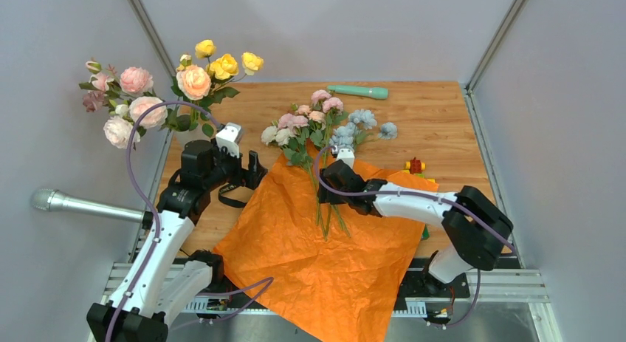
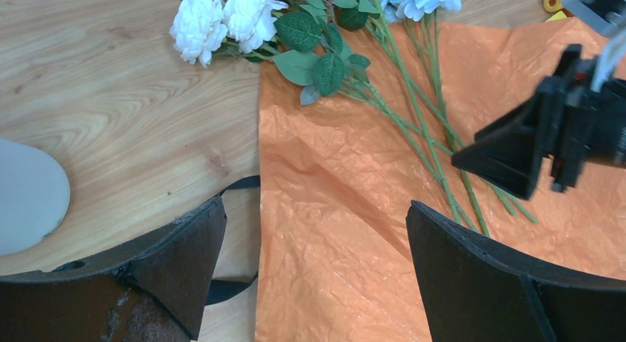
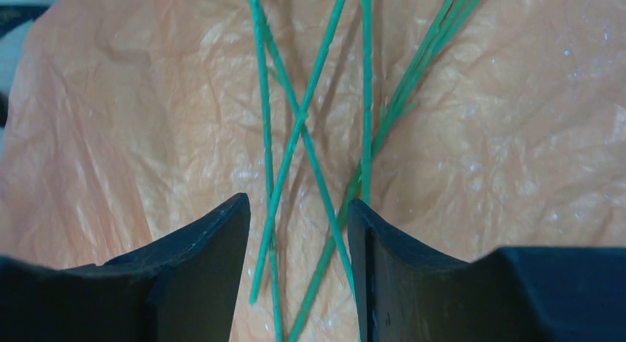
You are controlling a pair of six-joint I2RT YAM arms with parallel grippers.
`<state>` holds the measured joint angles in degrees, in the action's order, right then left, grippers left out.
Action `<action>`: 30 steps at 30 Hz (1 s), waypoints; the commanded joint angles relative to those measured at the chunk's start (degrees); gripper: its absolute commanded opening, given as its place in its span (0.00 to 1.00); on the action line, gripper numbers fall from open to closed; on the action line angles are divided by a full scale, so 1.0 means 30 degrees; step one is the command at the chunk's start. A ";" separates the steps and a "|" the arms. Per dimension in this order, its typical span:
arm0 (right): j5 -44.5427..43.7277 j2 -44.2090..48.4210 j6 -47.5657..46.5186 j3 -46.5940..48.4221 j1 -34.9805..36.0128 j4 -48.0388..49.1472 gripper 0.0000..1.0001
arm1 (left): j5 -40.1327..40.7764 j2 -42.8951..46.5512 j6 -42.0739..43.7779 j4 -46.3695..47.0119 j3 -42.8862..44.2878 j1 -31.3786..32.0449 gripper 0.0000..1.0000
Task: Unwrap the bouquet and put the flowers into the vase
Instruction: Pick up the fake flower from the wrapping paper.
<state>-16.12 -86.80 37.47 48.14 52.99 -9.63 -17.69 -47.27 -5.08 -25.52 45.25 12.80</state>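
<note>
**Gather every stem before you lift**

Your right gripper sits low over the paper, jaws half drawn in and straddling the green stems. A gap shows between the pads and most of the stems, so I judge nothing is pinched yet. The stems cross one another between the pads, and a few fan away toward 1 o'clock in the wrist view. Close slowly and squarely so the crossed stems bunch together instead of scissoring out. If one slips past a fingertip, spread the jaws and shift toward it first.

The flowers lie on the unfolded sheet in the overhead view, blooms toward 12 o'clock and stem ends toward 6 o'clock. Your hold is below the leaves, so expect the heavy heads to droop and swing. Lift straight up, clear of the paper, before travelling.

You are heading for 10 o'clock on the table, where a standing bunch of pink and yellow blooms rises. Its container is hidden behind the left arm overhead. The off-white rounded shape at 9 o'clock in the left wrist view is, I judge, the vase.

Your left gripper is spread wide and holds nothing, hovering by the paper's 9 o'clock edge near the black strap. Hold it clear of your path
</note>
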 commanded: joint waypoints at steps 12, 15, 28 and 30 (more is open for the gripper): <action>0.1382 -0.4566 0.1049 0.3718 -0.2009 0.1217 0.41 | -0.0252 0.0082 0.0024 0.0187 0.0003 0.0460 0.97; 0.1306 -0.4843 0.1073 0.3913 -0.2114 0.1219 0.38 | -0.0212 0.0074 0.0024 0.0171 0.0003 0.0507 0.97; 0.1580 -0.5631 0.1394 0.4645 -0.2771 0.1188 0.28 | -0.0215 -0.0010 0.0046 0.0135 0.0003 0.0627 0.97; 0.1789 -0.5882 0.1424 0.4786 -0.2861 0.1188 0.27 | -0.0206 -0.0007 0.0052 0.0128 -0.0023 0.0652 0.97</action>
<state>-11.57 -102.80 40.53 59.79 44.91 -7.49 -17.72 -47.35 -5.08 -25.56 45.25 14.31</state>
